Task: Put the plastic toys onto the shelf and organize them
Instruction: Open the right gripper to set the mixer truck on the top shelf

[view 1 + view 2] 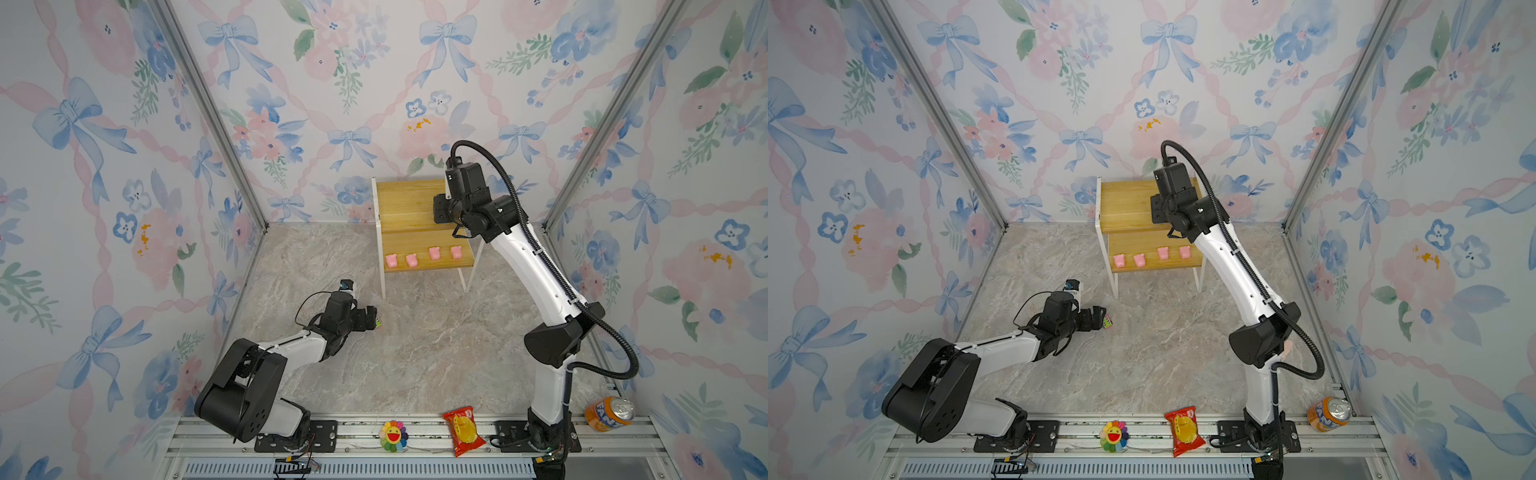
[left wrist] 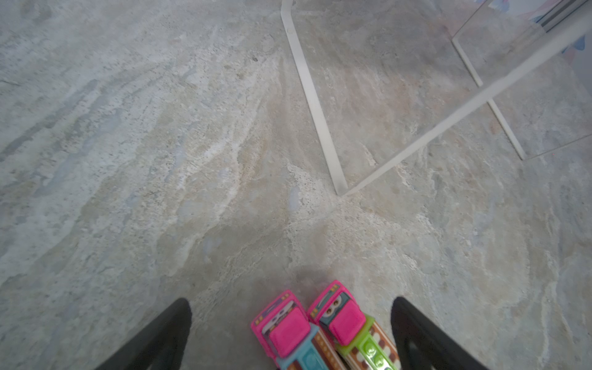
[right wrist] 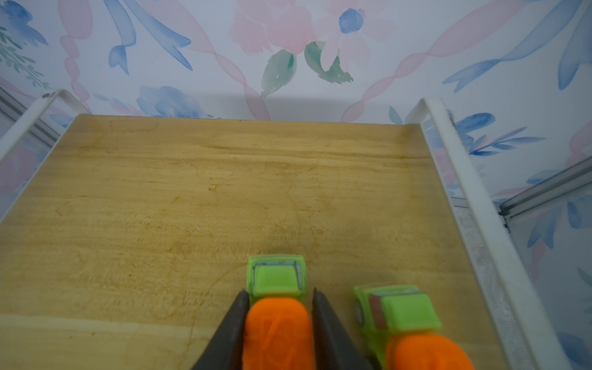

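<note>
The shelf (image 1: 405, 201) (image 1: 1125, 203) stands at the back wall, with several pink pigs (image 1: 411, 260) (image 1: 1139, 260) in a row on its lower board. In the right wrist view two green cars with orange tops sit on the upper board (image 3: 192, 192). My right gripper (image 3: 281, 291) straddles one green car (image 3: 277, 278), open by a thin gap; the other green car (image 3: 403, 307) is beside it. On the floor, my open left gripper (image 2: 291, 300) (image 1: 376, 320) has a pink-and-teal car (image 2: 288, 330) and a pink-and-green car (image 2: 346, 317) side by side between its fingers.
The shelf's white legs (image 2: 315, 105) stand on the marble floor just ahead of the left gripper. A rainbow flower (image 1: 393, 435), a red snack packet (image 1: 463, 430) and an orange soda can (image 1: 609, 411) lie along the front rail.
</note>
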`<state>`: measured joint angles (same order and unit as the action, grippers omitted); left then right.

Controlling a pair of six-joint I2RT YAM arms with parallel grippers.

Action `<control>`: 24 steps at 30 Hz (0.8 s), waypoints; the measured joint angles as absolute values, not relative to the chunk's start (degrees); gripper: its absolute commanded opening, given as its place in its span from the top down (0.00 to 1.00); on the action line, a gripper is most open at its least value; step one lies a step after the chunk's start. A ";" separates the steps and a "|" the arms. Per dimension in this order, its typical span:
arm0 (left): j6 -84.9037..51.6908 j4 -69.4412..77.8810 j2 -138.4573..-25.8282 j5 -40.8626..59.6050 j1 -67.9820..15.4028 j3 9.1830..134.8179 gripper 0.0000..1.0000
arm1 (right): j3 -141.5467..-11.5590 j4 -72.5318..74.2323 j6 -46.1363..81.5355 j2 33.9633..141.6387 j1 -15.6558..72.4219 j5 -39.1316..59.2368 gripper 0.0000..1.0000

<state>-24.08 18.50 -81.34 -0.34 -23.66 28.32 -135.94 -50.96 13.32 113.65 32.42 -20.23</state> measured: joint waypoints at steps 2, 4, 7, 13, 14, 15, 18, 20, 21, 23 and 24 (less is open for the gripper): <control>-24.08 18.50 -81.34 -0.34 -23.66 28.32 0.02 | -135.22 -50.43 13.32 113.23 32.34 -20.21 0.63; -24.08 18.50 -81.34 -0.34 -23.66 28.32 0.02 | -134.80 -50.35 13.30 112.95 32.29 -20.23 0.62; -24.08 18.50 -81.34 -0.34 -23.66 28.32 0.02 | -134.41 -50.35 13.28 112.60 32.29 -20.21 0.61; -24.08 18.48 -81.25 -0.34 -23.66 28.32 0.02 | -131.55 -50.37 12.67 109.51 32.45 -20.08 0.55; -24.08 18.48 -81.17 -0.34 -23.66 28.29 0.02 | -131.02 -50.33 12.43 108.71 32.64 -19.97 0.53; -24.08 18.46 -81.03 -0.36 -23.66 28.29 0.02 | -130.45 -50.33 12.25 107.79 32.88 -19.77 0.52; -24.08 18.31 -80.47 -0.38 -23.66 28.29 0.02 | -127.68 -49.93 11.40 103.94 33.63 -19.31 0.48; -24.08 18.24 -80.16 -0.38 -23.66 28.29 0.02 | -125.03 -49.45 11.05 100.44 34.24 -18.26 0.47; -24.08 18.20 -80.03 -0.38 -23.66 28.29 0.02 | -123.52 -49.08 10.87 98.48 34.30 -17.54 0.47; -24.08 18.17 -79.90 -0.43 -23.66 28.29 0.02 | -120.31 -48.29 10.68 94.67 34.46 -15.99 0.47; -24.08 18.11 -79.90 -0.47 -23.66 28.29 0.02 | -118.43 -47.77 10.63 92.47 34.46 -15.09 0.47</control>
<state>-24.08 18.11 -79.90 -0.47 -23.66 28.29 -118.43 -47.77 10.63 92.47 34.46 -15.09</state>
